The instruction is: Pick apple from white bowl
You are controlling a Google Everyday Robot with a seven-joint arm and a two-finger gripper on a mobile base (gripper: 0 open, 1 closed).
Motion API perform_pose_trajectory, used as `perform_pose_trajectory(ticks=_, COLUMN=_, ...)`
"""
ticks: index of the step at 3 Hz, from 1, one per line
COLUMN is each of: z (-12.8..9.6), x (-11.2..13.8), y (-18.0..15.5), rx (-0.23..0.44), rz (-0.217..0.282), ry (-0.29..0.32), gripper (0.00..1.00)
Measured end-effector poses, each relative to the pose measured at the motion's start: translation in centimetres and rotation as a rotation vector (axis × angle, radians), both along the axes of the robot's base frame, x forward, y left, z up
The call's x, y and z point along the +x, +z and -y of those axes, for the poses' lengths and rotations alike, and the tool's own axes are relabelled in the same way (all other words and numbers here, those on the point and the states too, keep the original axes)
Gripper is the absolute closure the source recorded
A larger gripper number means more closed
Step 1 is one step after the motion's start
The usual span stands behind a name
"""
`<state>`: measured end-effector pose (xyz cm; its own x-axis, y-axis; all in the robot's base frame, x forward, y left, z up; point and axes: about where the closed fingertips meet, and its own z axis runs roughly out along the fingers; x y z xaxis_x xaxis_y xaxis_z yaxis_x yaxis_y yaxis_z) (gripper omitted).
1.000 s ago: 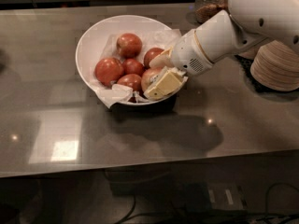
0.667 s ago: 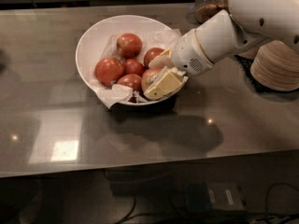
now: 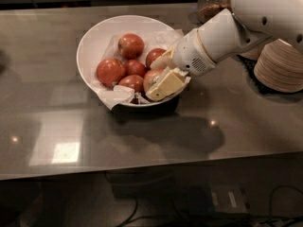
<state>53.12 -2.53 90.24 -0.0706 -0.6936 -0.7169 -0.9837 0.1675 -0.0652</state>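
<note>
The white bowl (image 3: pixel 94 37), lined with crumpled white paper, sits on the grey counter and holds several apples. The apple (image 3: pixel 150 76), red blotched with pale tan, lies at the bowl's right front side. My gripper (image 3: pixel 152 82) reaches in from the right over the bowl's rim. One finger (image 3: pixel 163 60) is behind the apple and the other (image 3: pixel 165 85) in front, closed against it. The apple still rests in the bowl, partly hidden by the front finger.
Smaller deep red apples (image 3: pixel 131 45) (image 3: pixel 110 71) lie to the left in the bowl. A stack of tan disposable bowls (image 3: pixel 279 65) stands at the right. A glass jar (image 3: pixel 213 1) is at the back. The counter's front edge (image 3: pixel 142 171) runs across below.
</note>
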Motion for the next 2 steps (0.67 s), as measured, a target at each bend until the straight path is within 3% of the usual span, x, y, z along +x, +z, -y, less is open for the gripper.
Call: perform_pose_trajectory(ticks=2, z=0.0, x=-0.1, y=4.6, rx=0.112, rz=0.067, ry=0.021, gripper=1.00)
